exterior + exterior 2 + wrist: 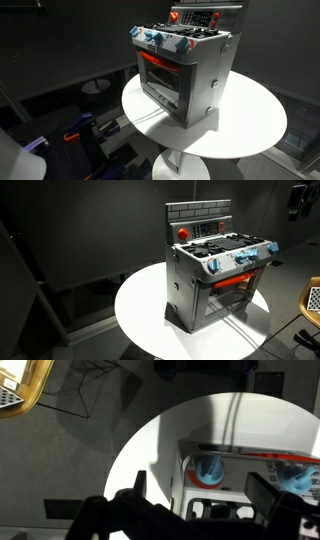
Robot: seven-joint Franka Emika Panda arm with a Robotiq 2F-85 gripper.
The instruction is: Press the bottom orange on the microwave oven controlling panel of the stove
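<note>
The grey toy stove [190, 75] stands on a round white table, in both exterior views [215, 280]. Its dark control panel [196, 18] with tiny red-orange and pale buttons sits upright at the back top [200, 228]. Blue-and-white knobs [245, 260] line the front above the orange-trimmed oven door [160, 70]. My gripper [205, 495] is open and empty, its two dark fingers spread wide. It hovers high above the stove's knob side, far from the panel. It shows as a dark shape at the top right in an exterior view [298, 200]. The wrist view shows a blue knob [210, 468]; the panel is out of view there.
The white table [250, 130] has bare surface around the stove [140, 310] and a curved edge in the wrist view [150, 450]. A yellowish basket-like thing [22, 390] stands off the table. Dark clutter with blue parts [80, 130] lies on the floor.
</note>
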